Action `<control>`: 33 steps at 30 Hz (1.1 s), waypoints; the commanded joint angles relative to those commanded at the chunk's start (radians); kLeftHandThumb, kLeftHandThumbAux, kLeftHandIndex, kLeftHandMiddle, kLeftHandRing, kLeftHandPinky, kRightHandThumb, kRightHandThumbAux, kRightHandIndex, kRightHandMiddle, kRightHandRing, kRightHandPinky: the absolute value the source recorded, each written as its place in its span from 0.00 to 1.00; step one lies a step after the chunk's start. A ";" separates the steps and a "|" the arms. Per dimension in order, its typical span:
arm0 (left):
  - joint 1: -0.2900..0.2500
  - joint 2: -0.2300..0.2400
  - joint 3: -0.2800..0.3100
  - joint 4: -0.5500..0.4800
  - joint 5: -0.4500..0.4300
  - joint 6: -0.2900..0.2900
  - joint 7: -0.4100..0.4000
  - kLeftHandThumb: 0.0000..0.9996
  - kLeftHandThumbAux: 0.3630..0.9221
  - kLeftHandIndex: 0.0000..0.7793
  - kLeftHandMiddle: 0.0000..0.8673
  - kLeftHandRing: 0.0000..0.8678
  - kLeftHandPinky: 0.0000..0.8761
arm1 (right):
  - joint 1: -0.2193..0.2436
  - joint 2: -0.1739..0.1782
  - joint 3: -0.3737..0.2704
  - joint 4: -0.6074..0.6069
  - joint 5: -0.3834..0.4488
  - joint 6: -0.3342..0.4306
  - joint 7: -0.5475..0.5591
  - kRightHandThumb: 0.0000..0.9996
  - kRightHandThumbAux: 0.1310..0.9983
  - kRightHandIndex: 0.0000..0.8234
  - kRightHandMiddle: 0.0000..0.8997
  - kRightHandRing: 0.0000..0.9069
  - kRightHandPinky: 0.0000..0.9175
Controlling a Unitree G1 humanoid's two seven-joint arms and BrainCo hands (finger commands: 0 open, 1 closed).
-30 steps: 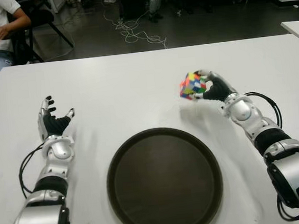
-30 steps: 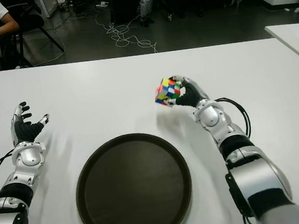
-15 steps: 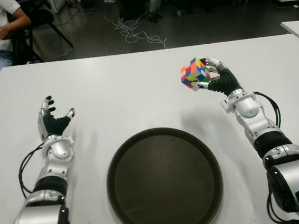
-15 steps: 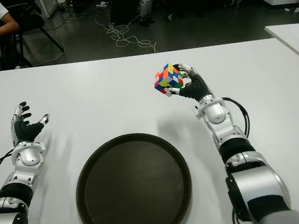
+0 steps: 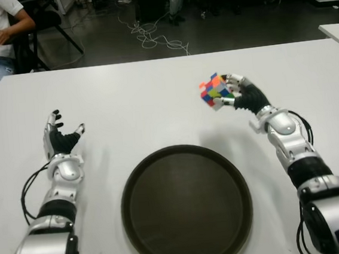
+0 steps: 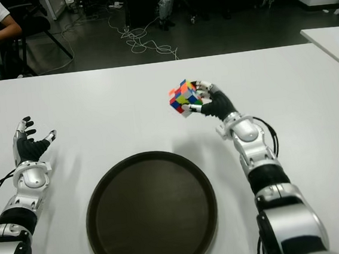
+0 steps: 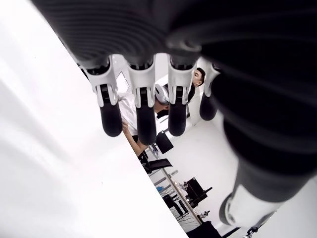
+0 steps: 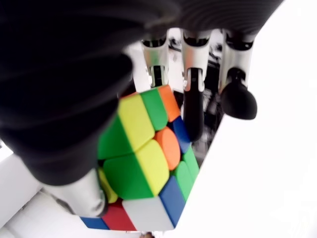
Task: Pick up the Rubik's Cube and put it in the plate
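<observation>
Holding the cube [image 5: 213,92] in my right hand [image 5: 246,100], I have it in the air above the table [image 5: 155,98], tilted on a corner, its small coloured squares all mixed. The fingers [image 8: 193,106] are closed around it, and the plate [image 5: 186,206] lies below and towards my left, near my body, so I think the hand must travel that way. My left hand [image 5: 59,139] shows open left of the plate.
</observation>
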 joint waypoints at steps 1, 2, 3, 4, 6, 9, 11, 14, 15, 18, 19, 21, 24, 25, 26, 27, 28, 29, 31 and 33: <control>0.000 0.000 0.001 0.001 0.000 -0.001 0.000 0.23 0.70 0.15 0.20 0.22 0.28 | 0.004 0.001 0.000 -0.010 0.003 0.011 0.004 0.41 0.75 0.78 0.89 0.90 0.88; 0.000 0.001 0.002 0.002 -0.001 -0.002 0.000 0.23 0.70 0.15 0.20 0.22 0.29 | 0.010 0.003 0.000 -0.031 0.008 0.029 0.012 0.42 0.75 0.77 0.89 0.90 0.88; 0.000 0.001 0.002 0.002 -0.001 -0.002 0.001 0.23 0.70 0.15 0.20 0.22 0.29 | 0.016 0.004 0.001 -0.046 0.011 0.043 0.016 0.47 0.73 0.73 0.89 0.89 0.87; 0.000 0.001 0.003 0.002 -0.002 -0.003 0.001 0.23 0.69 0.15 0.20 0.22 0.28 | 0.020 0.005 0.001 -0.059 0.012 0.055 0.019 0.56 0.71 0.66 0.89 0.89 0.87; 0.000 0.001 0.004 0.003 -0.002 -0.004 0.002 0.23 0.69 0.15 0.20 0.22 0.28 | 0.026 0.006 0.002 -0.080 0.014 0.073 0.024 0.63 0.70 0.59 0.88 0.89 0.87; 0.001 0.000 0.005 0.002 -0.003 -0.007 0.004 0.24 0.70 0.15 0.20 0.22 0.28 | 0.051 0.009 0.009 -0.142 0.018 0.101 0.036 0.68 0.68 0.55 0.87 0.87 0.85; 0.001 0.000 0.006 0.002 -0.003 -0.008 0.004 0.25 0.70 0.15 0.20 0.22 0.27 | 0.062 0.010 0.012 -0.172 0.018 0.116 0.040 0.69 0.68 0.54 0.86 0.87 0.85; 0.001 0.001 0.006 0.001 -0.003 -0.008 0.003 0.24 0.69 0.14 0.20 0.21 0.24 | 0.105 0.015 0.029 -0.260 0.018 0.133 0.057 0.70 0.68 0.53 0.86 0.87 0.84; 0.001 0.000 0.006 0.000 -0.003 -0.006 0.003 0.23 0.69 0.14 0.19 0.20 0.23 | 0.119 0.015 0.038 -0.288 0.019 0.130 0.072 0.70 0.68 0.53 0.86 0.87 0.84; 0.000 0.000 0.006 -0.001 -0.002 -0.002 0.003 0.22 0.68 0.14 0.19 0.19 0.21 | 0.136 0.009 0.051 -0.322 0.021 0.122 0.104 0.69 0.68 0.53 0.87 0.89 0.86; 0.000 0.000 0.006 -0.001 -0.002 -0.001 0.003 0.22 0.68 0.14 0.19 0.19 0.21 | 0.137 0.007 0.052 -0.326 0.021 0.122 0.109 0.69 0.68 0.53 0.87 0.89 0.87; -0.001 0.000 0.005 0.001 -0.001 0.000 0.004 0.22 0.68 0.14 0.19 0.19 0.22 | 0.142 -0.005 0.073 -0.339 0.012 0.104 0.145 0.69 0.68 0.53 0.87 0.89 0.88; -0.001 0.000 0.006 0.001 -0.002 0.001 0.002 0.22 0.67 0.14 0.19 0.20 0.23 | 0.145 -0.019 0.096 -0.343 -0.002 0.072 0.185 0.68 0.68 0.53 0.86 0.90 0.88; -0.001 0.000 0.006 0.001 -0.003 0.001 0.002 0.22 0.67 0.14 0.19 0.20 0.24 | 0.145 -0.023 0.104 -0.339 -0.005 0.053 0.200 0.68 0.68 0.53 0.86 0.90 0.88; -0.001 0.000 0.006 0.001 -0.004 0.002 0.001 0.22 0.66 0.14 0.19 0.20 0.23 | 0.145 -0.026 0.108 -0.336 -0.007 0.040 0.210 0.68 0.68 0.53 0.86 0.90 0.88; -0.001 -0.001 0.006 0.001 -0.004 0.002 0.001 0.22 0.66 0.14 0.19 0.20 0.23 | 0.145 -0.028 0.110 -0.333 -0.008 0.031 0.216 0.68 0.69 0.52 0.86 0.90 0.88; -0.001 -0.001 0.007 0.001 -0.004 0.001 0.001 0.22 0.66 0.14 0.19 0.20 0.23 | 0.145 -0.031 0.114 -0.327 -0.008 0.013 0.229 0.68 0.69 0.52 0.86 0.90 0.88; -0.001 -0.001 0.007 0.001 -0.004 0.001 0.001 0.22 0.66 0.14 0.19 0.20 0.23 | 0.144 -0.033 0.117 -0.322 -0.008 0.000 0.237 0.68 0.69 0.52 0.85 0.90 0.88; 0.000 -0.001 0.006 -0.001 -0.003 0.003 0.002 0.21 0.65 0.14 0.19 0.20 0.22 | 0.144 -0.042 0.126 -0.315 -0.009 -0.029 0.260 0.68 0.69 0.52 0.85 0.89 0.88; 0.000 -0.001 0.007 -0.001 -0.003 0.002 0.004 0.21 0.66 0.14 0.19 0.20 0.22 | 0.148 -0.054 0.140 -0.307 -0.015 -0.077 0.290 0.56 0.68 0.56 0.86 0.90 0.88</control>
